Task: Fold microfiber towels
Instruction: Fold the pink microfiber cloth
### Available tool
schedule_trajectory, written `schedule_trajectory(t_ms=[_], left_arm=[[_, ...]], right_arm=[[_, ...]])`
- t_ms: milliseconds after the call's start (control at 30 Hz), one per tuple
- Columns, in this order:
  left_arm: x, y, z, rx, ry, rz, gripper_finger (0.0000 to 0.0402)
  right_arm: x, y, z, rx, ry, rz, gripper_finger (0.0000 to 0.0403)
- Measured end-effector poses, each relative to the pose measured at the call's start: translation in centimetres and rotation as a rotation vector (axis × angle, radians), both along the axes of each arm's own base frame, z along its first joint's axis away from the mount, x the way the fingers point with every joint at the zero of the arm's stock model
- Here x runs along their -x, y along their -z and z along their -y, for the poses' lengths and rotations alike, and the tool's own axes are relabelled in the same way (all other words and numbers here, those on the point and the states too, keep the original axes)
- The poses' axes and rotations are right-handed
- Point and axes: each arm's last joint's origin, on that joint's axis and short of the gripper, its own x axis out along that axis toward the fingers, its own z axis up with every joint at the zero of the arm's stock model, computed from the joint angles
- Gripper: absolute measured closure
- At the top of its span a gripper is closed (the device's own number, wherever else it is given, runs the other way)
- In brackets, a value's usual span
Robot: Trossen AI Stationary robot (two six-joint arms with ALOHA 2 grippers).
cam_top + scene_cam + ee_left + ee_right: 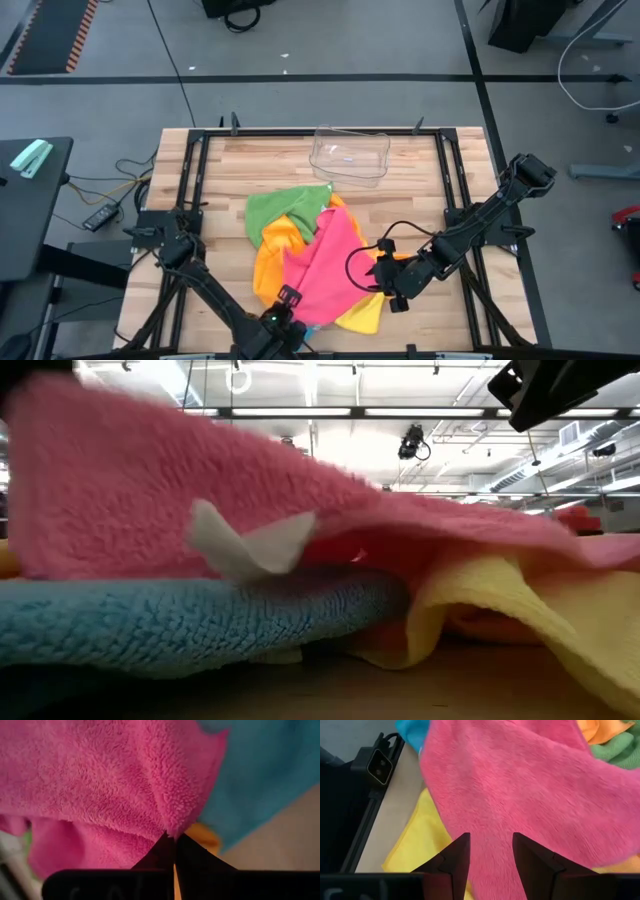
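A: Step in hand?

B: I am separating the pink towel (325, 262) from the heap at table centre. My left gripper (174, 839) is pinched tight on its near corner; my right gripper (491, 851) hovers above the towel, fingers apart.

A: Next?

B: Close right, then lift. The blue towel (190, 622), yellow towel (417, 840), orange towel (272, 262) and green towel (275, 210) underneath may drag. The clear tray (350, 155) sits well apart.

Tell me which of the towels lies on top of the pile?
The pink towel: it drapes over the orange, yellow and blue ones, and the left gripper pinches its edge.
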Motion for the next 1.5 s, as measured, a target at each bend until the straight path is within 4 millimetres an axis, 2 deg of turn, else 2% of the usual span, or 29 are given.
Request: schedule_trajectory(t_ms=[200, 400, 533, 767, 933, 1100, 1300, 1500], left_arm=[[1.0, -0.3, 0.4, 0.029, -0.097, -0.018, 0.0370], [0.3, -0.4, -0.5, -0.034, -0.034, -0.031, 0.0392], [-1.2, -0.5, -2.0, -0.143, 0.033, 0.015, 0.0389], [-4.7, -0.8, -5.1, -0.289, 0.070, 0.126, 0.0350], [-8.2, -1.0, -7.5, -0.260, 0.037, 0.237, 0.0358], [-10.7, -1.3, -10.2, -0.247, 0.014, 0.292, 0.0379], [-12.8, -1.5, -12.0, -0.156, 0.061, 0.316, 0.0391], [-14.1, -0.6, -13.0, -0.143, 0.108, 0.368, 0.0376]], right_arm=[[0.0, 0.0, 0.0, -0.002, 0.002, 0.000, 0.0247], [0.0, 0.0, 0.0, -0.001, 0.002, 0.000, 0.0247], [0.1, 0.1, 0.0, -0.012, 0.006, -0.023, 0.0247], [1.4, 0.0, 0.0, -0.009, 0.022, -0.134, 0.0247], [2.1, -1.1, -0.8, 0.000, 0.025, -0.162, 0.0247], [2.9, -2.3, -1.6, 0.040, 0.009, -0.147, 0.0247], [3.9, -3.0, -2.2, 0.110, 0.002, -0.143, 0.0247], [4.4, -3.3, -2.2, 0.107, 0.004, -0.149, 0.0247]])
